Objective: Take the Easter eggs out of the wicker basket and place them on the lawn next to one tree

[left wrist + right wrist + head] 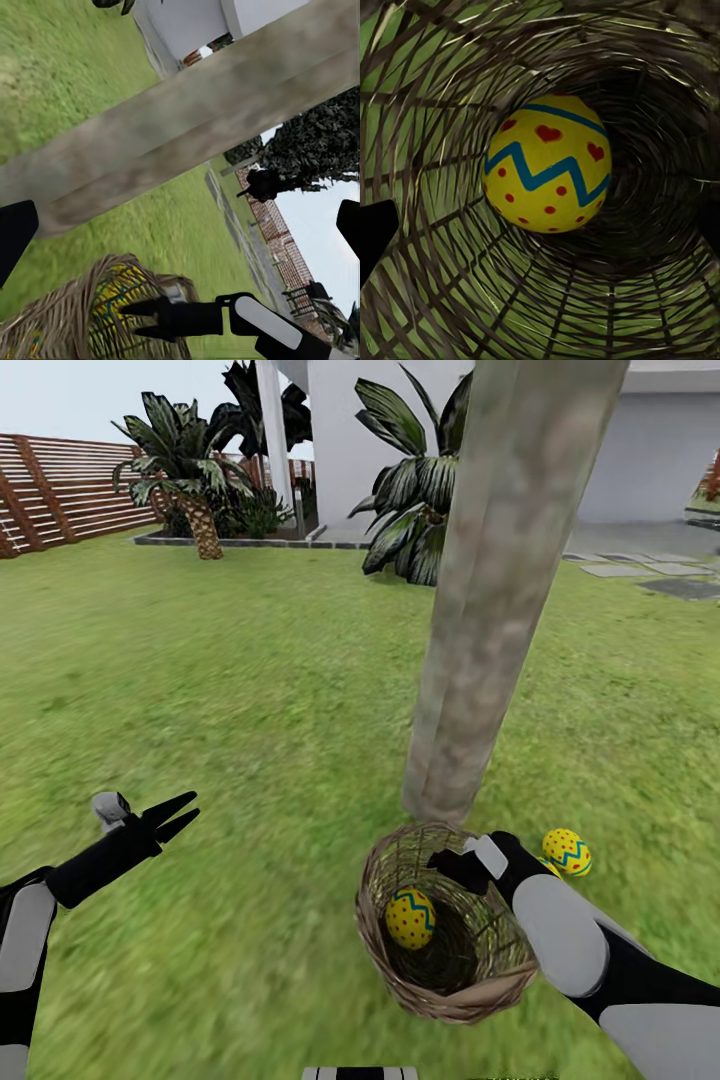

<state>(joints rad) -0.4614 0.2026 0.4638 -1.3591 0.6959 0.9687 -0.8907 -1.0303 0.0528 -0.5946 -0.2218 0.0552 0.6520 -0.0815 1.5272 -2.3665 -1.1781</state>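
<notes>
Step in hand, as judged: lifting the last egg from the wicker basket (445,1000), which lies tipped on the lawn (250,690) just beside the tree (490,610). Right gripper (455,863) sits at the basket mouth, fingers spread, sighted straight on the egg inside (547,163); best to go in deep along the basket's axis, clear of the weave, straddling the egg before closing. Left gripper (178,813) hangs idle over grass, fingers wide open. Count: baskets, one; eggs in basket, one; egg on grass near the trunk (567,851), one plainly seen, perhaps another behind the forearm.
</notes>
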